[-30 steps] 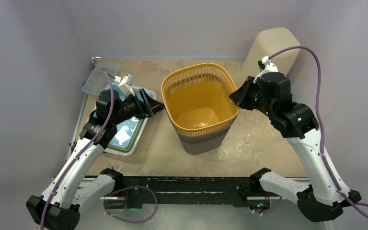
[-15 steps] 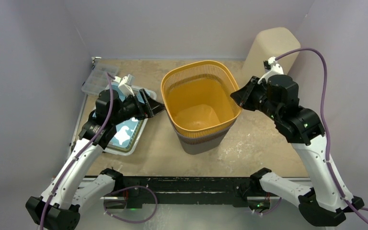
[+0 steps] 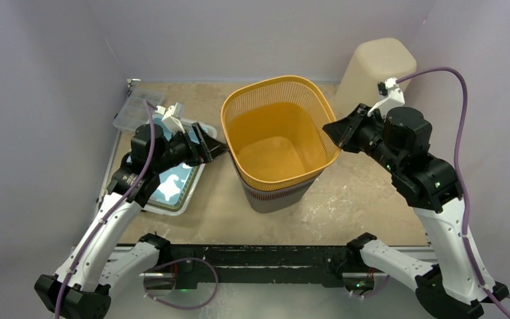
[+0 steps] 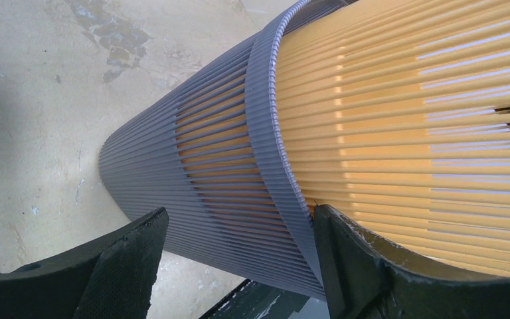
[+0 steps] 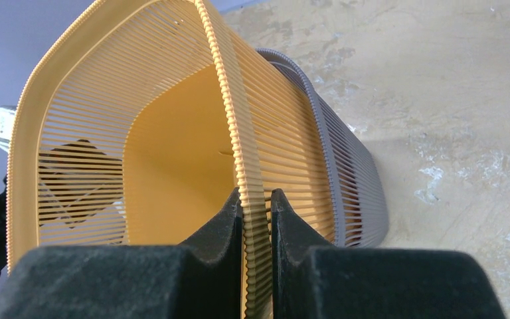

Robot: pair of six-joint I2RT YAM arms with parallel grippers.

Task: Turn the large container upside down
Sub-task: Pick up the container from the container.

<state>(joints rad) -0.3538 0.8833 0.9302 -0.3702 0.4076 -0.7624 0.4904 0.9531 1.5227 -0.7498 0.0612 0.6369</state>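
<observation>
While left tool [image 3: 214, 147] gapes, right tool [image 5: 257, 199] pinches the orange basket [image 3: 272, 143].

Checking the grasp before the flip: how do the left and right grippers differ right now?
Left gripper is open, its fingers spread beside the grey outer basket, clamping nothing; right gripper is shut on the orange basket's rim. Left is level with the grey rim, right with the orange one. Both face the nested baskets.
</observation>
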